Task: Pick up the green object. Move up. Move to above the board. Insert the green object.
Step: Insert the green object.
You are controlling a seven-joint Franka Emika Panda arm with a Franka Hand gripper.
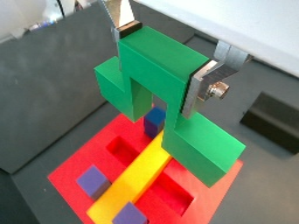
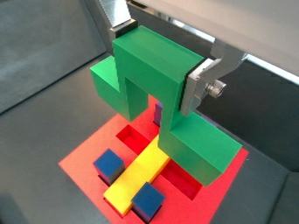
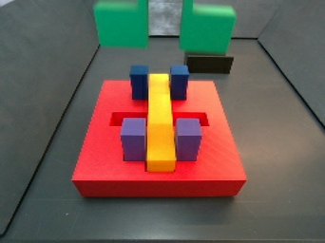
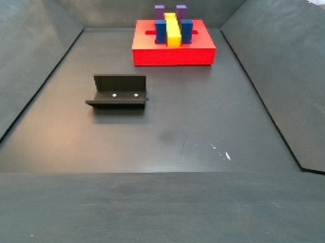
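In both wrist views my gripper [image 1: 163, 57] [image 2: 162, 57] is shut on the taller middle block of the green object [image 1: 193, 144] [image 2: 193, 144], a silver finger on each side. The piece hangs in the air with its two legs pointing down. The board [image 1: 76, 166] [image 2: 87, 162], a red slab, lies right below it. In a side view the two green legs [image 3: 124, 24] hover above the far end of the board [image 3: 159, 176]. The gripper itself is cut off at that view's top edge.
A long yellow bar [image 3: 160, 119] runs down the board's middle between purple-blue blocks [image 3: 135, 138]. Open slots show beside the bar. The dark fixture [image 4: 118, 92] stands on the grey floor away from the board [image 4: 172, 55]. Dark walls enclose the floor.
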